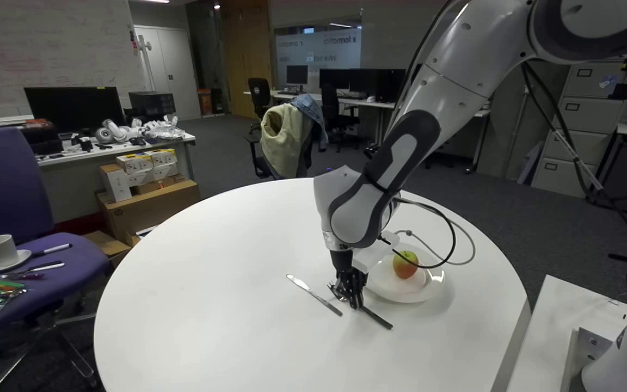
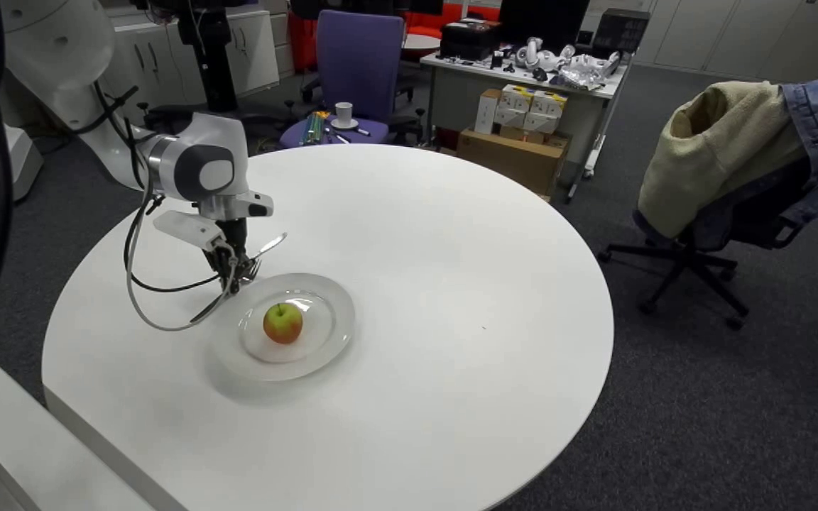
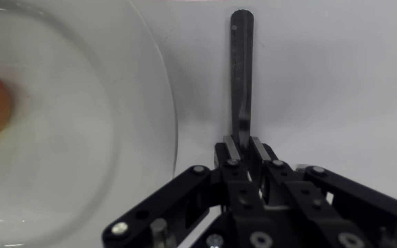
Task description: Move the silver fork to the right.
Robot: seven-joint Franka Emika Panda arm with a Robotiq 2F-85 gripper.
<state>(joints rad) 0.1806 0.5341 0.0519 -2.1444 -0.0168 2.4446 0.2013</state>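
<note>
The silver fork [image 1: 377, 317] lies on the round white table beside the plate. Its tines show on the far side of my fingers in both exterior views, also at the fork head [image 2: 253, 269]. My gripper [image 1: 356, 305] points down at the fork's middle, with its fingertips at table height. In the wrist view the two fingertips [image 3: 243, 144] are close together on either side of the fork handle [image 3: 242, 69], with little or no gap. The handle runs straight out from between them. The tines are hidden behind the fingers there.
A white plate [image 2: 338, 312] with a red-green apple [image 2: 282, 323] stands close beside the gripper; its rim [image 3: 150, 103] is left of the fingers in the wrist view. A silver knife [image 1: 313, 294] lies on the fork's other side. A cable [image 2: 130, 277] loops from the wrist near the plate.
</note>
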